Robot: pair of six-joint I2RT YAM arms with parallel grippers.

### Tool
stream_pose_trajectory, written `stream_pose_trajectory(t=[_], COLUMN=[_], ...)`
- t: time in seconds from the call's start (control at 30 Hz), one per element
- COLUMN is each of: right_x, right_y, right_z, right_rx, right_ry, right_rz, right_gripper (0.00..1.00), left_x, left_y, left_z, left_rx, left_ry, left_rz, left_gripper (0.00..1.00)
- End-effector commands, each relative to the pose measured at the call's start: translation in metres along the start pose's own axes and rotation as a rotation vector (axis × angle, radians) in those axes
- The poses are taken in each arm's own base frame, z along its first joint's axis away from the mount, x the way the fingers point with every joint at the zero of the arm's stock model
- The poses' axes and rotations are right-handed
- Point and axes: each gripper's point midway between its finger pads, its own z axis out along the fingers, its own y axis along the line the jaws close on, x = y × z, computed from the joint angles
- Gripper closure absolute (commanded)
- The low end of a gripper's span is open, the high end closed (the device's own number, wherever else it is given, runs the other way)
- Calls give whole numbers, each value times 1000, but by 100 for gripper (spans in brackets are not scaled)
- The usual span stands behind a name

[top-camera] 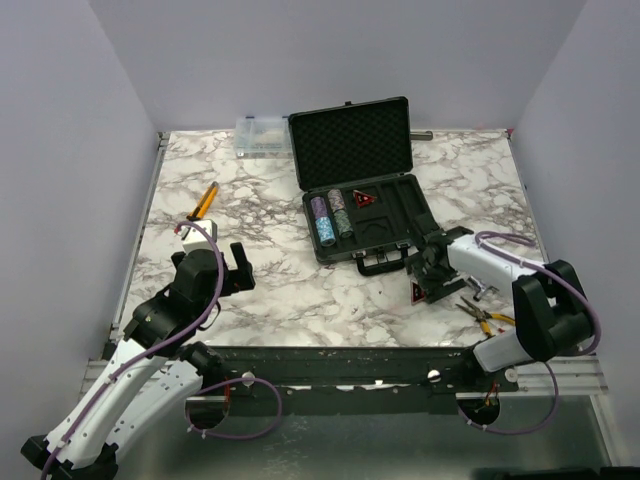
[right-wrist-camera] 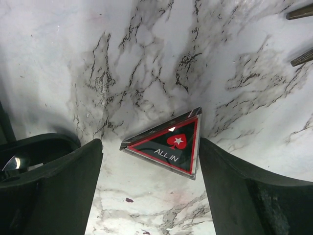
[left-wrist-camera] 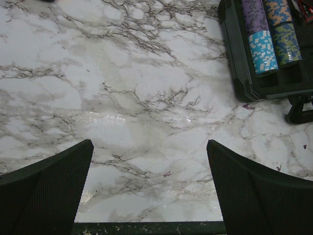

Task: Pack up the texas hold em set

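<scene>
The texas hold em set's black briefcase lies open at the table's back middle, its foam-lined lid upright. Chip stacks fill the tray's left slots, and a red-black triangle lies beside them. A second triangle, marked ALL IN, lies flat on the marble in front of the case. My right gripper stands open around it; the right finger is close against its edge and the left finger is apart from it. My left gripper is open over bare marble, left of the case corner.
Pliers lie on the table just right of my right gripper. An orange-handled tool lies at the left. A small clear organiser box stands at the back, left of the lid. The case handle faces the arms.
</scene>
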Motion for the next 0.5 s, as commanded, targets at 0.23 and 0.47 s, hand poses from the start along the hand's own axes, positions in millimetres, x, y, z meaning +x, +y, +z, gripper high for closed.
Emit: stream_pose_trajectory(t=[0.23, 0.47], right_x=[-10, -4], right_y=[-3, -7], right_z=[8, 13], right_rx=[96, 113], right_ry=[-61, -33], right_rz=[-23, -64], right_gripper=[22, 23], left_x=[-4, -6], left_y=[2, 3], left_z=[-1, -3], left_rx=[-4, -8], left_ry=[-22, -33], left_rz=[-10, -16], left_gripper=[2, 2])
